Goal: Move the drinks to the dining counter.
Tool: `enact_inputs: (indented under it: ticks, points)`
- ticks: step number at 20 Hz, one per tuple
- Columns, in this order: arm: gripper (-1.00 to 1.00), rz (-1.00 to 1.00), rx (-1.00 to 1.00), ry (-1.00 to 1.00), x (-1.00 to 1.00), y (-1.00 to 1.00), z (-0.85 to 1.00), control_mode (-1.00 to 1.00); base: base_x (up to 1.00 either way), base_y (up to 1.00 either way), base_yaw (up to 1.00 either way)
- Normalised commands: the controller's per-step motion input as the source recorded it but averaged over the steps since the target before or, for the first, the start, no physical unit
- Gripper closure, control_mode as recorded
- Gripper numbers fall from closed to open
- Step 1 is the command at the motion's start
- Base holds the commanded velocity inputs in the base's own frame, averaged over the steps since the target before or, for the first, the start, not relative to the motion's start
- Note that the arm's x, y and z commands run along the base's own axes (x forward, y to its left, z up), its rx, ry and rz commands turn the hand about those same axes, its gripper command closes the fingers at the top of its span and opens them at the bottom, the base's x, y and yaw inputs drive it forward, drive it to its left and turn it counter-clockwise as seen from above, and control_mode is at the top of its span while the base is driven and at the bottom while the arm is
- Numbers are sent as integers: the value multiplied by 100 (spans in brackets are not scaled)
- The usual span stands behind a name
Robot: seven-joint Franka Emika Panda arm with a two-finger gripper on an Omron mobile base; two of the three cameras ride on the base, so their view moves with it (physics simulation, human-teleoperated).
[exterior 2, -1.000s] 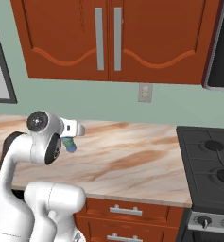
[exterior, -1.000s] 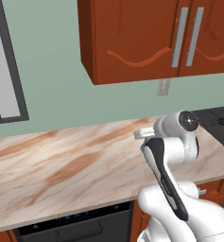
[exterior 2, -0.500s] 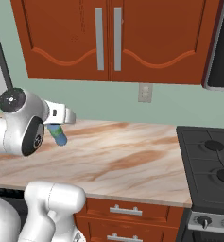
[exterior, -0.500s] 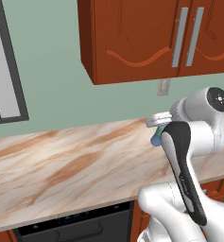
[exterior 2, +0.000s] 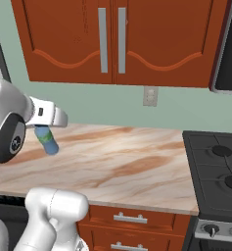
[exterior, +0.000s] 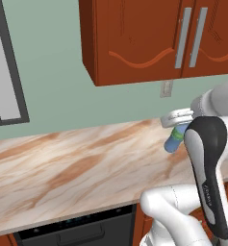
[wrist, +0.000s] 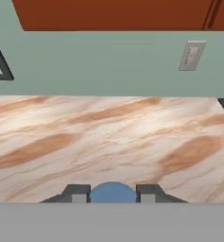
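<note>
Your blue bottle (exterior: 174,141) hangs tilted in the air above the marble worktop (exterior: 77,173), clear of its surface, with its green band just under the hand (wrist: 113,194). The hand's two fingers (wrist: 78,193) are pinching that bottle between them. Behind it a wall socket (exterior 2: 150,96) sits beneath the red-brown wall cabinets (exterior 2: 112,39).

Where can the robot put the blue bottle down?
The marble counter is bare from the green wall to its front edge, and across to the stove. Nothing crowds it. The tool holds the blue bottle above its left part.
</note>
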Motion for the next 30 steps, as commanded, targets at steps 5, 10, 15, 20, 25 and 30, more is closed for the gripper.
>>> enact_inputs:
  ticks: [5, 10, 15, 20, 25, 30]
  points:
    - [100, -3, 0, 0, -45, -6, 0, -100, 0, 0, 0]
    - [100, -4, 0, 0, 0, -6, 0, 100, 0, -55, -58]
    - [100, 0, 0, 0, 0, 0, 0, 100, 0, -7, -98]
    - [100, 0, 0, 0, 0, 0, 0, 100, 0, 0, -100]
    - [100, 0, 0, 0, 0, 0, 0, 100, 0, 0, -100]
    - [100, 0, 0, 0, 0, 0, 0, 100, 0, 0, -100]
